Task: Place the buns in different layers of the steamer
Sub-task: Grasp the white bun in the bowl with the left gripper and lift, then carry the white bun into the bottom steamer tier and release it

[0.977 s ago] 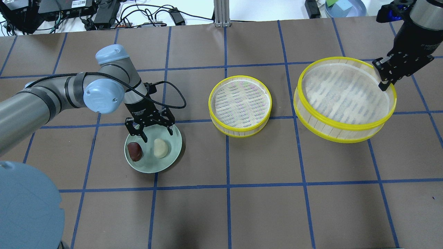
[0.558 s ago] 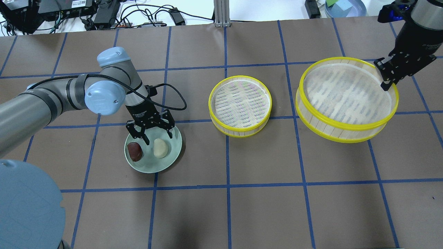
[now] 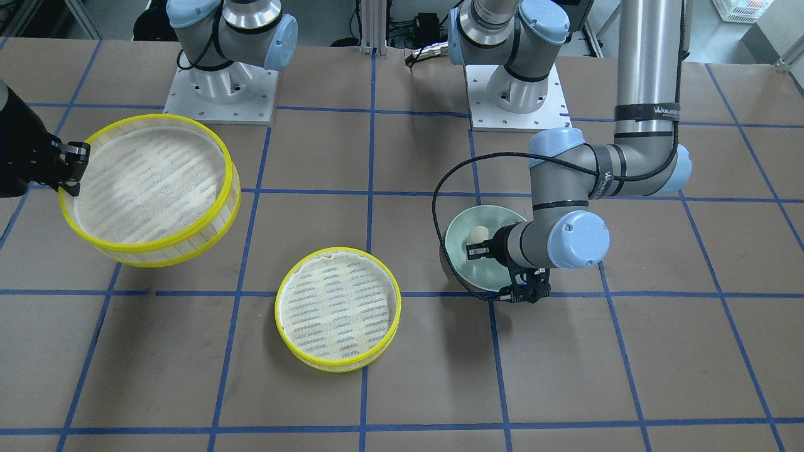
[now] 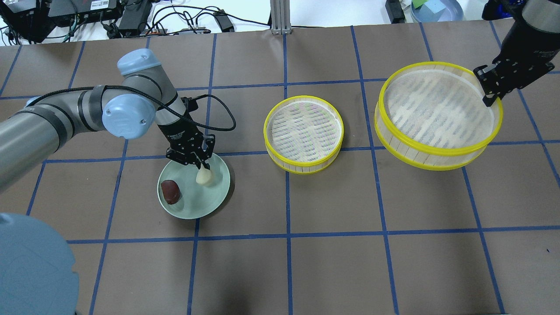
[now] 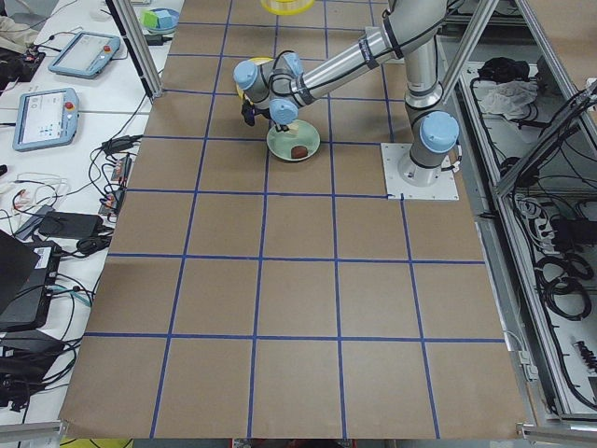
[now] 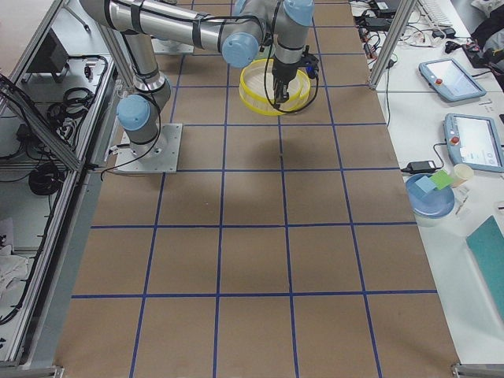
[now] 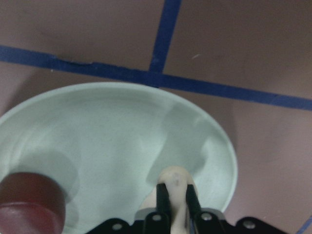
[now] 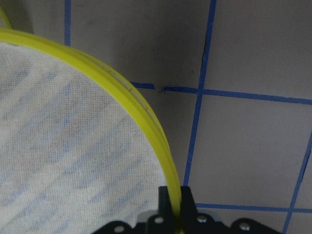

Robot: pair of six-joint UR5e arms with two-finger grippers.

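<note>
left gripper [image 4: 202, 165], jaws nearly closed, pinches the white bun [image 4: 204, 176] over the green plate [image 4: 192, 213] that holds the dark red bun [image 4: 170, 191], while right gripper [image 4: 489, 98] clamps the rim of the large cloth-lined steamer layer [image 4: 437, 116], raised near the smaller layer [image 4: 303, 131] on the table [image 4: 332, 262].

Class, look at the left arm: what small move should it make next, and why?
Probably lift straight up. The left gripper is shut on the white bun, low over the plate beside the brown bun; it should clear the rim before travelling to the small steamer tray.
</note>
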